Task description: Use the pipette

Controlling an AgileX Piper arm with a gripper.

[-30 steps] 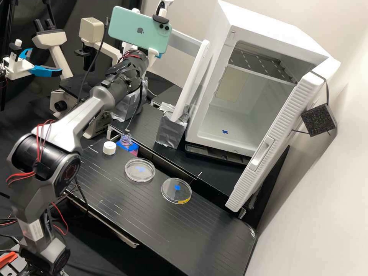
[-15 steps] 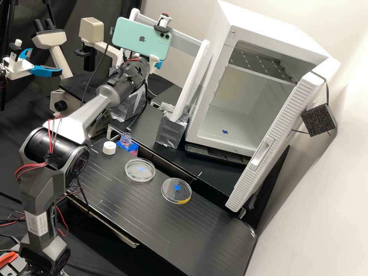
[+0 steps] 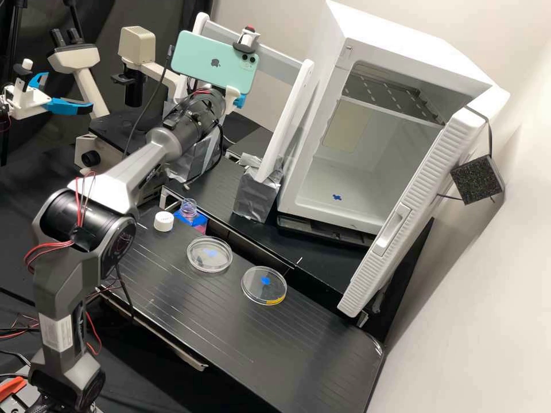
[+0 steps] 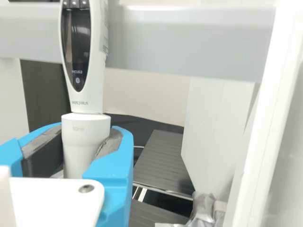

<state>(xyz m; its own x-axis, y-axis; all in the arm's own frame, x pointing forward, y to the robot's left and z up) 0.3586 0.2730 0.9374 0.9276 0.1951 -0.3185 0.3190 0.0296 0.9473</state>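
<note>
Closer to the cabinet (image 3: pixel 402 40) and lower, the phone (image 3: pixel 215 60) has come down with the arm (image 3: pixel 195 115) since a second ago; the elbow (image 3: pixel 86 221) has swung toward the cabinet too.

Far left of the cabinet stands a microscope (image 3: pixel 89 71), partly hidden by the arm. Nearer the cabinet on that side, the claw (image 3: pixel 239 101) is mostly covered by the phone. In the wrist view the claw (image 4: pixel 85 144) is closed round the pipette (image 4: pixel 85 127), a dark-padded blue finger on each side of its pale collar. That puts the pipette left of the cabinet too, upright; its upper end is cut off and its lower end hidden. A dark panel and small lettering show on its handle.

Left of the cabinet on the worktop (image 3: pixel 229 332) sit a white cap (image 3: pixel 164 221) and, just beside it, a clear threaded neck (image 3: pixel 188 208); what is below the neck is hard to make out. A foil-wrapped base (image 3: pixel 255 195) is right by the cabinet's left side. Before the cabinet, to its left, lie a clear dish (image 3: pixel 209 261) and another dish with a yellow mark (image 3: pixel 275 300).
</note>
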